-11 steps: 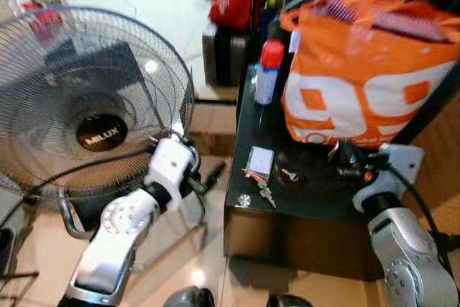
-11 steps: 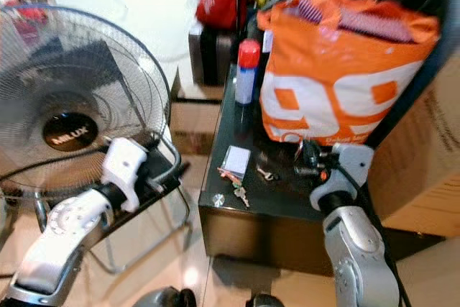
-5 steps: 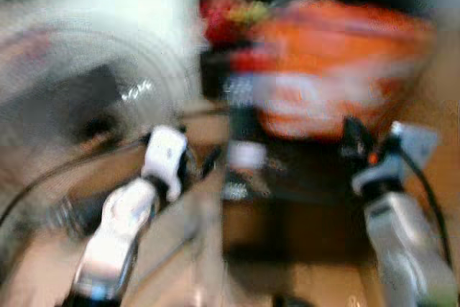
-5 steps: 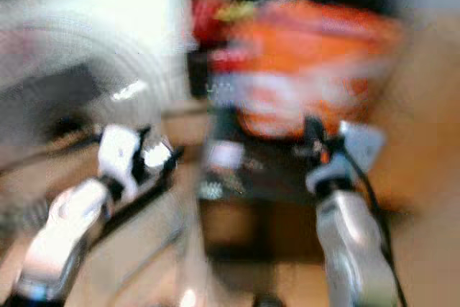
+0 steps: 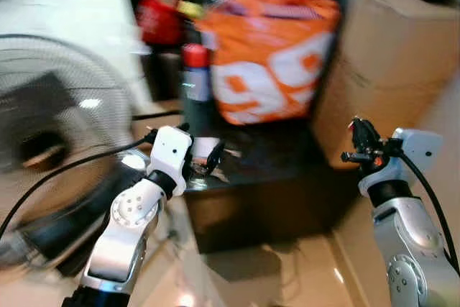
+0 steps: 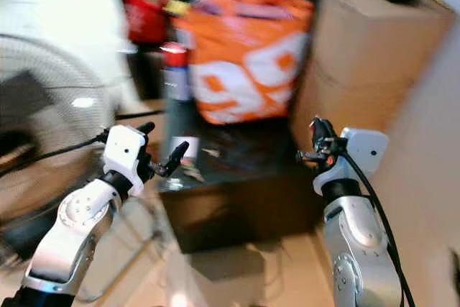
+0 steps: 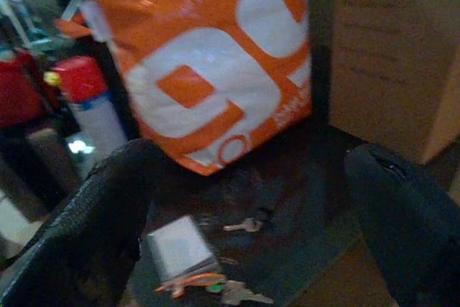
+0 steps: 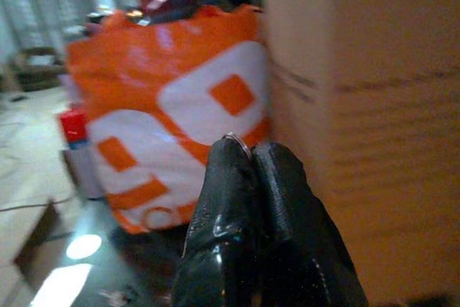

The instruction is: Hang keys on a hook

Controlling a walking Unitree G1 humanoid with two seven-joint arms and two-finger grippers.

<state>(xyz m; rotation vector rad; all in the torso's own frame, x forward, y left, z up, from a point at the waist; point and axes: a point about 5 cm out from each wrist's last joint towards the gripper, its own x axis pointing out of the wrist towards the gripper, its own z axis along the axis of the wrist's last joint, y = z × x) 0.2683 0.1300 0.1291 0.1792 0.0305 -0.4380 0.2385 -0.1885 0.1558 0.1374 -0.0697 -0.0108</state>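
1. The orange bag [image 7: 215,84] looks like thin, glossy plastic, creased.
2. The box [image 5: 388,70] is matt brown cardboard.
3. The low table [image 7: 309,199] has a dark, shiny top.
4. The right gripper [image 8: 248,177] has glossy black fingers pinching a thin metal ring [image 8: 237,140].
5. The floor [image 5: 302,278] is glossy tile.

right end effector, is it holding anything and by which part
The right end effector is shut on a key ring, pinching its metal loop; only the loop's top shows.

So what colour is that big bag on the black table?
Orange with bold white markings; the bag shows best in the left wrist view.
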